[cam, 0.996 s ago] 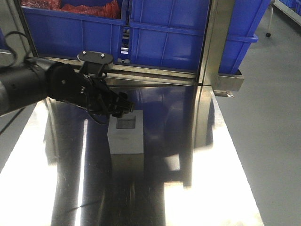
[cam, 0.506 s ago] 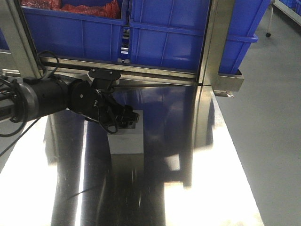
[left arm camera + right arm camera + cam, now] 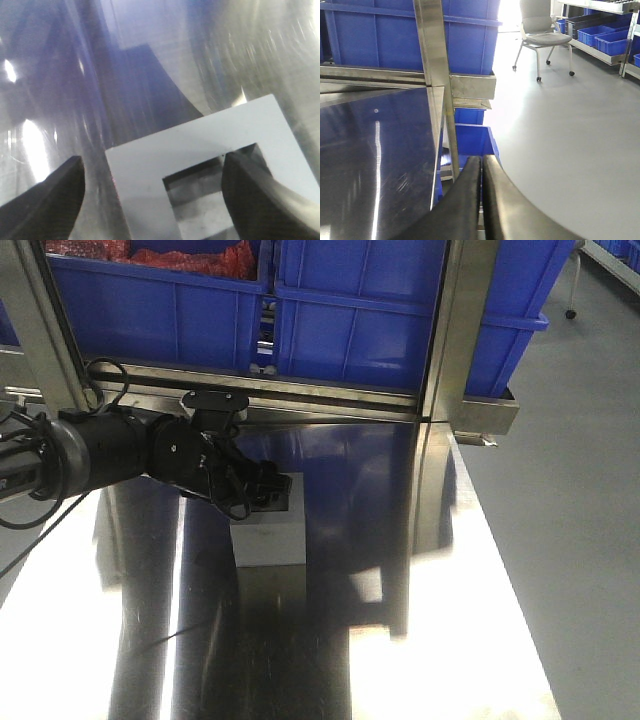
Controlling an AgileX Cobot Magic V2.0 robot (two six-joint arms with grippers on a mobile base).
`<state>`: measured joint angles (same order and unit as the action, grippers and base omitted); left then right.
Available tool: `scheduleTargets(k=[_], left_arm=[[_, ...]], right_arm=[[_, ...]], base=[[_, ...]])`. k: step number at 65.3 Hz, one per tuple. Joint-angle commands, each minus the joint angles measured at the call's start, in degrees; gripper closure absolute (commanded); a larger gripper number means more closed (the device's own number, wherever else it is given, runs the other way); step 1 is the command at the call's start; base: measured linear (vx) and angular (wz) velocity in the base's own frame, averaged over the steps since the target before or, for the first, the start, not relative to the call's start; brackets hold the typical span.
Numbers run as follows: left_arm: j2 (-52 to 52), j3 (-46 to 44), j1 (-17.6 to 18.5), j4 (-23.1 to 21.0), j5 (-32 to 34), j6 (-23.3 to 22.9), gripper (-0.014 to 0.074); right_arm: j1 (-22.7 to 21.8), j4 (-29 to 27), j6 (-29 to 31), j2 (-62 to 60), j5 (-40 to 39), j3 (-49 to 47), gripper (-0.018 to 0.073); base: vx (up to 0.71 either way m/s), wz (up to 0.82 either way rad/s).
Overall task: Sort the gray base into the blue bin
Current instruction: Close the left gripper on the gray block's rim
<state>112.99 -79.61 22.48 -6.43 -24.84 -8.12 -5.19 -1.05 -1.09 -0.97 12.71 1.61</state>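
**Base** [image 3: 268, 538]: 1 light gray block. It stands on the steel bench [image 3: 420, 640], toward the far edge and somewhat left of centre, with its square recess facing up.

**Front view: general layout.**
- The black left arm [image 3: 100, 450] reaches in from the bench's left edge.
- The left gripper [image 3: 268, 485] sits over the far part of the base's top and hides much of it.
- Behind the far edge, past a steel rail, 2 blue bins [image 3: 350, 320] stand side by side.
- The left-hand bin holds red material [image 3: 190, 255].
- A steel post [image 3: 455, 330] rises at the far right corner.
- The width of the jaws cannot be read from this view.

**Left wrist view: jaw detail.**
- The left gripper [image 3: 152, 165] has its jaws spread wide and holds nothing.
- 1 finger [image 3: 50, 200] lies outside the base's left edge, over bare bench.
- The other finger [image 3: 260, 195] overlaps the right part of the recess [image 3: 195, 195].
- The base [image 3: 235, 125] runs between the tips and on beyond them.
- Whether either finger touches the base cannot be told.

**Right wrist view: the only view of the right gripper** [image 3: 481, 200].
- Its jaws are pressed together along their length, with nothing between them.
- It hangs at the bench's right edge, with gray floor [image 3: 560, 125] beyond.
- Seen only here is 1 low bin [image 3: 470, 142] beneath the bench's right edge; 1 chair [image 3: 540, 25] stands well off across the floor.
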Motion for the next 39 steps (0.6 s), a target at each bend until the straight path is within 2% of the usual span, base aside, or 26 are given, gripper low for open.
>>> scheduleTargets(k=[1,8,28,39], left_arm=[[-2.0,-1.3,-0.2,0.2,0.2,-0.3,0.0094],[-2.0,-1.3,-0.2,0.2,-1.7,-0.3,0.02],[-2.0,-1.3,-0.2,0.2,-3.4,-0.3,0.0594],[-2.0,-1.3,-0.2,0.3,-3.1,-0.3,0.0604]], right_arm=[[0.0,0.3,0.4,-0.1,-4.3,0.1,0.0564],[0.0,0.3,0.4,-0.1,-4.3,0.1,0.0564],[0.0,0.3,0.4,-0.1,-4.3,0.1,0.0564],[0.0,0.3,0.4,-0.1,-4.3,0.1,0.0564]], base=[[0.0,0.0],[0.0,0.0],[0.0,0.0],[0.0,0.0]])
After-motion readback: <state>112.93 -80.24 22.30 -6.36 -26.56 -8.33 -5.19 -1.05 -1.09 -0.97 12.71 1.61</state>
